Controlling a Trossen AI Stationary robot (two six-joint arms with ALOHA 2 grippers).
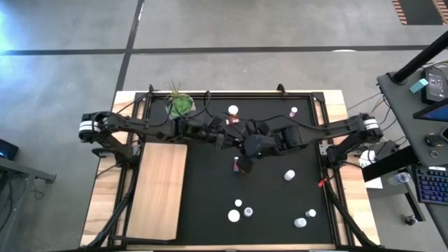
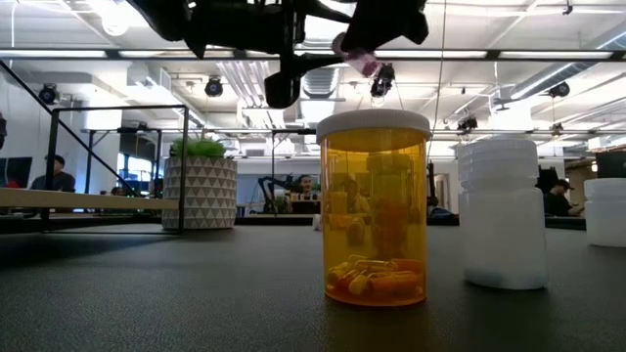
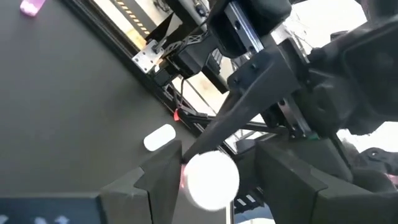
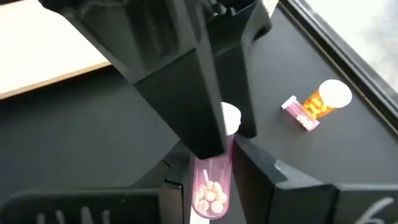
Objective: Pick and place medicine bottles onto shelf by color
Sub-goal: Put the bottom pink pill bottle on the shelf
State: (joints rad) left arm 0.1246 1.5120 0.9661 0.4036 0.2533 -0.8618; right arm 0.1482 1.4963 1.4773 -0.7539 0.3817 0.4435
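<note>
On the left side of the counter (image 1: pixel 103 204) lies the flat pale-wood shelf with rounded corners (image 1: pixel 159 189). It is bare, so by my reading no bottle has been sorted onto it yet.

Both arms meet over the middle of the black mat (image 1: pixel 280 203), well above it, in what I take to be a mid-air handover. My left claw (image 3: pixel 211 180) sits around the white cap (image 3: pixel 211 179) of the small pink-bodied medicine bottle holding pale pills (image 4: pixel 210 186). The cap touches one finger, but there seems to be a sliver of space at the other, so I cannot tell whether the left claw is gripping it or only bracketing it. My right claw (image 4: pixel 205 174) is pinching the pink body from below, so the bottle hangs between the two claws, off the mat.

To the right and nearer the front edge, the remaining bottles wait on the mat. There is an orange one with a white cap standing upright, a white one alone (image 1: pixel 289 175), and small groups of white-capped ones (image 1: pixel 238 210) (image 1: pixel 305 218).

For the next move, I would first make sure the left claw has a firm hold on the cap and only then let the right one go. Otherwise the bottle drops. After that the left arm has to swing back to the shelf and set the bottle upright, leaving room there for the other colours.
</note>
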